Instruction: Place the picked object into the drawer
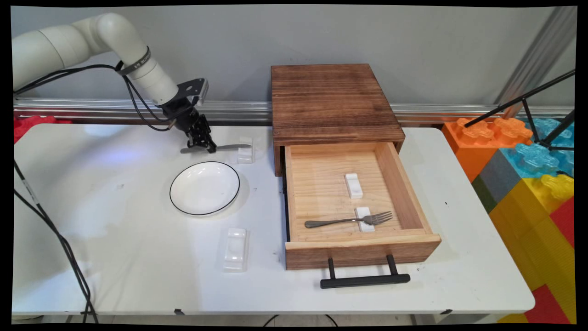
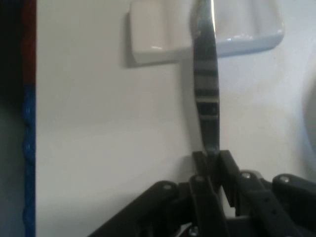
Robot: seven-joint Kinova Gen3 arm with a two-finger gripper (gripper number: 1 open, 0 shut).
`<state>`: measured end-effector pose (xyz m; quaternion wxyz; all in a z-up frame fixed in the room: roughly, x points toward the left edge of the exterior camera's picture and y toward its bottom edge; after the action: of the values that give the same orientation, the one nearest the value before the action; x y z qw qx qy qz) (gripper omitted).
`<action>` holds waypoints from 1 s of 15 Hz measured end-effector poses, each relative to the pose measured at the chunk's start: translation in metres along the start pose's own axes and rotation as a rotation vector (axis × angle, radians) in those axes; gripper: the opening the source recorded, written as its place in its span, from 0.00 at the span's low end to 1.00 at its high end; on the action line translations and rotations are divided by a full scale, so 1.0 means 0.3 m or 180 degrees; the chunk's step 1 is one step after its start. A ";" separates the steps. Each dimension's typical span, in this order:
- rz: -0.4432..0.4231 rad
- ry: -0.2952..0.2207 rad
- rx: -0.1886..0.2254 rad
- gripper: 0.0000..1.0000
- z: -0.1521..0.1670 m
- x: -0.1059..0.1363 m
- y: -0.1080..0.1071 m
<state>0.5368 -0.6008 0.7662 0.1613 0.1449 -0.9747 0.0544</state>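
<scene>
Our fingers (image 2: pixel 200 165) pinch the thin knife (image 1: pixel 219 147) by its handle at the plate's (image 1: pixel 205 188) twelve o'clock, tip on a white rest (image 1: pixel 245 150); we think it's hard, light and slippery.

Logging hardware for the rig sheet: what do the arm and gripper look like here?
The arm is off-white, made of rounded tubular links, with a dark lettered band near the wrist. Black cables loop loosely from it. A black bracket sits at the wrist. The gripper is black, two-fingered, with an exposed bolted linkage.
</scene>
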 end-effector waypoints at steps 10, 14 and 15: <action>-0.0139 -0.0071 0.0336 0.00 -0.100 0.048 0.058; -0.0277 -0.0110 0.0488 0.00 -0.209 0.097 0.130; -0.0317 -0.0121 0.0514 0.00 -0.247 0.116 0.159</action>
<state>0.5131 -0.5534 0.8446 0.1331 0.2067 -0.9616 0.1219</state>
